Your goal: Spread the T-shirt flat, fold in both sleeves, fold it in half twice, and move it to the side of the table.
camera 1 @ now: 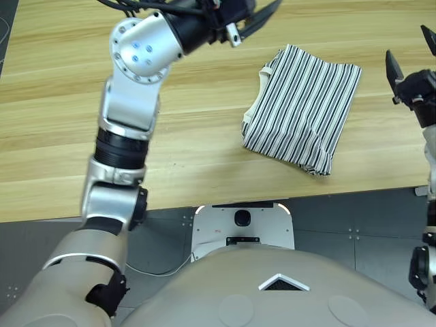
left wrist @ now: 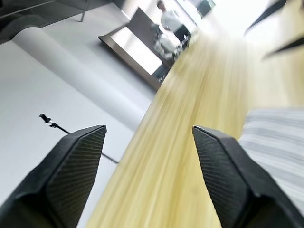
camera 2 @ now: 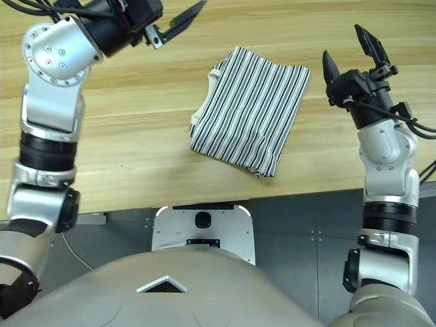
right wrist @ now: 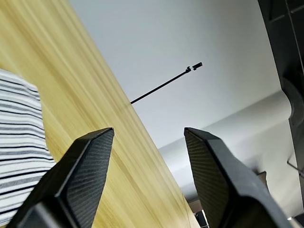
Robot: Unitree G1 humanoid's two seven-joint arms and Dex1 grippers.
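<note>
The black-and-white striped T-shirt (camera 1: pixel 303 109) lies folded into a compact rectangle on the wooden table (camera 1: pixel 204 150), near the front edge and right of centre. My left gripper (camera 2: pixel 185 15) hangs over the table behind and left of the shirt, open and holding nothing. In the left wrist view its fingers (left wrist: pixel 76 166) stand wide apart, with the shirt (left wrist: pixel 280 142) off to one side. My right gripper (camera 2: pixel 343 44) is raised just right of the shirt, tips pointing level, away from me, open and holding nothing. The right wrist view shows the shirt's edge (right wrist: pixel 19 156) beside the gripper's fingers (right wrist: pixel 85 175).
Bare wood stretches left of the shirt and behind it. The table's front edge (camera 1: pixel 327 192) runs close below the shirt, with grey floor (camera 1: pixel 368 231) beyond. My left arm's elbow (camera 1: pixel 139 54) rises over the table's left half.
</note>
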